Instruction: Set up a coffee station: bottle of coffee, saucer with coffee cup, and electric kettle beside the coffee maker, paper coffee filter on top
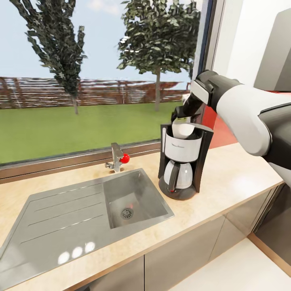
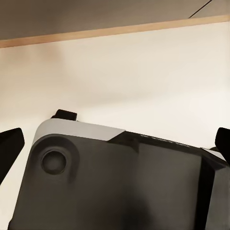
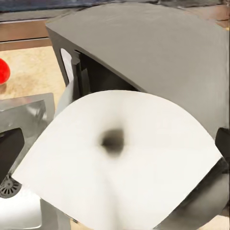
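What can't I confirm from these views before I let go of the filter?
- Head view: the right gripper covers the paper coffee filter from above, so filter-to-coffee maker contact is unclear.
- Right wrist view: the filter hides the fingers' grip on it.
- Left wrist view: the left gripper's fingers are cut off by the picture edges.

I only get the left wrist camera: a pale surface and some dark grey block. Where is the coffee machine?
Observer: The black-framed coffee maker with a white carafe stands on the light wood-grain countertop, beside the inset steel sink.
Visitor: Anything on it?
Observer: A white paper cone filter lies at its top, and the robot's right arm reaches over it.
Visitor: Is it gripping the paper?
Observer: It seems not; its jaws stand wide apart, one on either side of the paper.
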